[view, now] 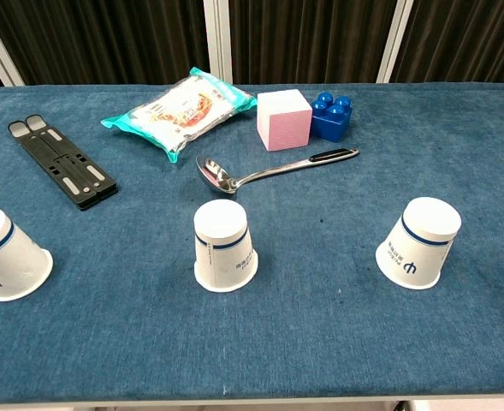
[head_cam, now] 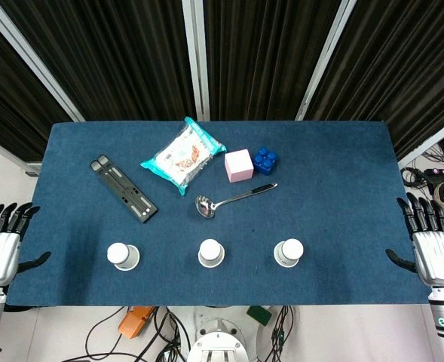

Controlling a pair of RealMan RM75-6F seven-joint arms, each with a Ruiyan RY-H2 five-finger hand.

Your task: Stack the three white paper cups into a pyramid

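Three upturned paper cups (view: 225,246) stood apart before the ladle (view: 269,171), unstacked | left hand (head_cam: 1,245) spread, empty | right hand (head_cam: 435,245) spread, empty

The table (head_cam: 342,226) is covered edge to edge by a dark blue, felt-like cloth, evenly lit with only soft shadows. Behind the table's far edge, black pleated curtains (head_cam: 259,56) are hung, divided by pale metal frame bars (head_cam: 197,56) that run upright and slanted. Pale grey floor (head_cam: 7,154) is seen to the left of the table and past its right corner. Right of the table, a tangle of dark cables (head_cam: 433,177) is laid on the floor. Below the table's near edge, more cables (head_cam: 105,332) are gathered, with an orange object (head_cam: 135,320) and a green one (head_cam: 258,314) among them.
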